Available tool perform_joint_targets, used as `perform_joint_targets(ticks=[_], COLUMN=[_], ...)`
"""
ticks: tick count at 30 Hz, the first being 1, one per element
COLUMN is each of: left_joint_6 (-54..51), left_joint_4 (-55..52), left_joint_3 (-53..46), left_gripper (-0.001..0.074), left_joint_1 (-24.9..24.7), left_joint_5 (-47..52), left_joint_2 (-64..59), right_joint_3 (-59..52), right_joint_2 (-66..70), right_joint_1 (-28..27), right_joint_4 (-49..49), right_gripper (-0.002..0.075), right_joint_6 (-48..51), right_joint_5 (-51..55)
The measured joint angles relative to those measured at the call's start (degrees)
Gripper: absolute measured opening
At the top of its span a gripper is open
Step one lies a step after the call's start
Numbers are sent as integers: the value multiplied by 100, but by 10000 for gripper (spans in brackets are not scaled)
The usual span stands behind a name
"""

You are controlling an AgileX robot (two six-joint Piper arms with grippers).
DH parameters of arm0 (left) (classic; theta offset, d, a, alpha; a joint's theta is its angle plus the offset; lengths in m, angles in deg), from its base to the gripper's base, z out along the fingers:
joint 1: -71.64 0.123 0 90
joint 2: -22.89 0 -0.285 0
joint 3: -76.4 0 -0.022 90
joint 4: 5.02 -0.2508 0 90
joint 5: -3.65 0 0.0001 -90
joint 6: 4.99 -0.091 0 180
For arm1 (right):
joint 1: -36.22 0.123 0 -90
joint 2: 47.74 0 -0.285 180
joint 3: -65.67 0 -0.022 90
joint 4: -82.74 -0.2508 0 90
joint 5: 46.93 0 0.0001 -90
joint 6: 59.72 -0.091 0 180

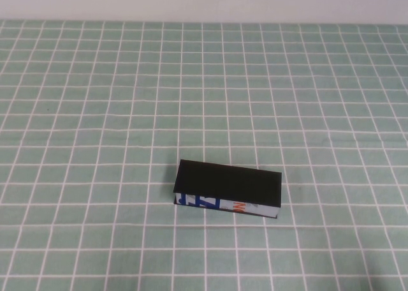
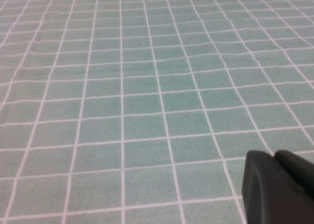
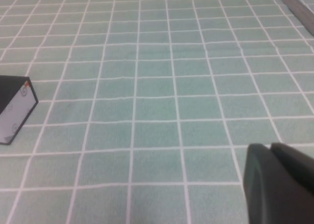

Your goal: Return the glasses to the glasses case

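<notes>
The glasses case (image 1: 228, 190) lies shut on the checked cloth a little in front of the table's middle, black lid up, its white strip with blue and orange print facing me. One end of it shows in the right wrist view (image 3: 13, 108). The glasses are hidden or out of view. Neither arm shows in the high view. My left gripper (image 2: 274, 156) hangs over bare cloth with its dark fingers pressed together, holding nothing. My right gripper (image 3: 269, 147) is also shut and empty, some way off from the case's end.
A green cloth with a white grid (image 1: 95, 112) covers the whole table. A pale wall (image 1: 204, 0) runs along the far edge. A grey strip (image 3: 294, 5) lies at the cloth's edge in the right wrist view.
</notes>
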Motion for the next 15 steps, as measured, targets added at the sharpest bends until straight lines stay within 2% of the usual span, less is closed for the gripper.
perform_joint_targets(ticks=[6,15], left_joint_6=[0,0], left_joint_4=[0,0], left_joint_3=[0,0], left_gripper=[-2,-2], left_joint_1=[0,0], left_joint_5=[0,0], left_joint_2=[0,0], right_joint_3=[0,0], right_joint_2=[0,0], right_joint_1=[31,573], right_joint_4=[10,10], right_gripper=[-13,-13], right_joint_6=[-43,-43], right_joint_5=[10,10])
